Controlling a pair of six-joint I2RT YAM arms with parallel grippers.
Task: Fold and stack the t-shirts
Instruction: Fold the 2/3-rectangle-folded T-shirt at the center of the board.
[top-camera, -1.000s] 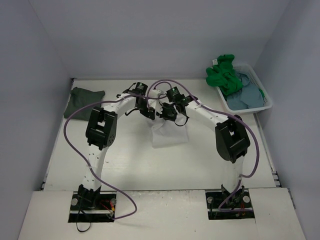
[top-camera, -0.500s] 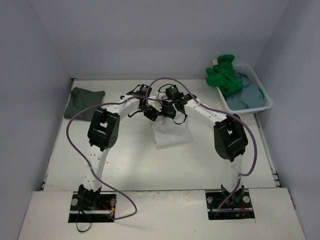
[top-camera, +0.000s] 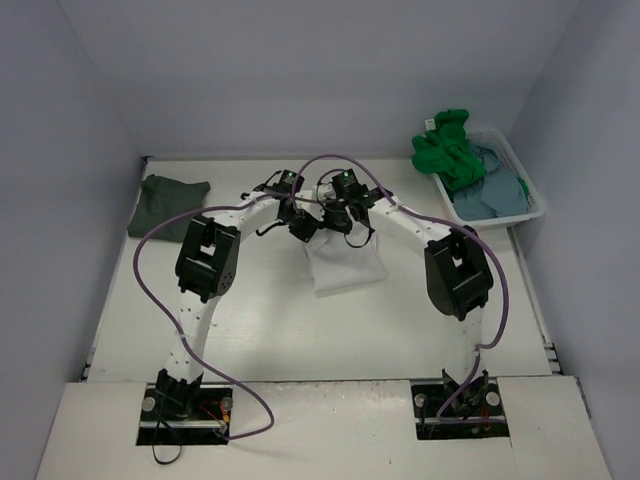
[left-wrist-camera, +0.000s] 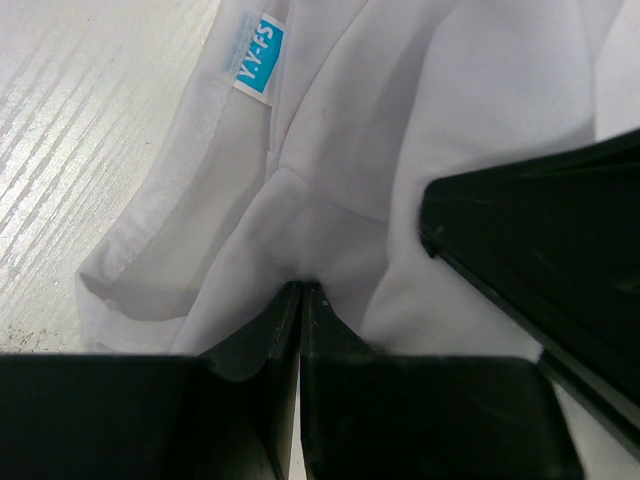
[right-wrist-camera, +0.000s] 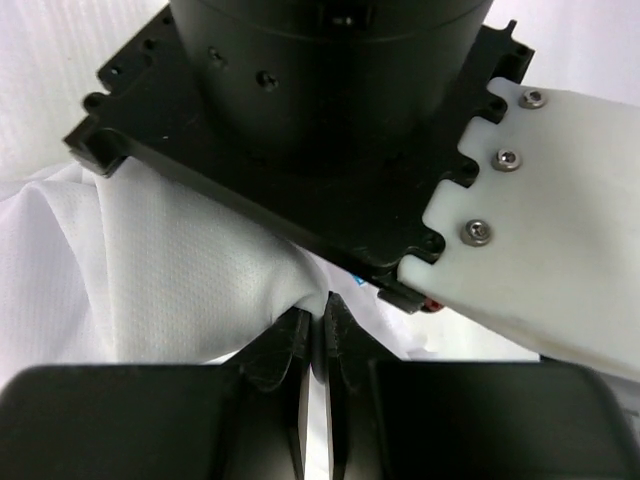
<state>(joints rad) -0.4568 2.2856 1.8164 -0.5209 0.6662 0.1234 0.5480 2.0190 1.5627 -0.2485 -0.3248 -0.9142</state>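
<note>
Table (top-camera: 250, 330) centre holds the white shirt (top-camera: 348, 266), nudged slightly rightward over the last second as left gripper (left-wrist-camera: 300, 290) and right gripper (right-wrist-camera: 318, 305) drew together. Both stay clamped on its far edge, so a fold seems under way.

white slotted plastic basket (top-camera: 522, 170) | far right corner of pale wood-grain worktop (top-camera: 260, 330) | close along right edge | standing rim up

Pale table (top-camera: 260, 322) with dark grey t-shirt (top-camera: 168, 200) far left, white t-shirt (top-camera: 348, 268) centre, basket (top-camera: 498, 219) far right.
</note>
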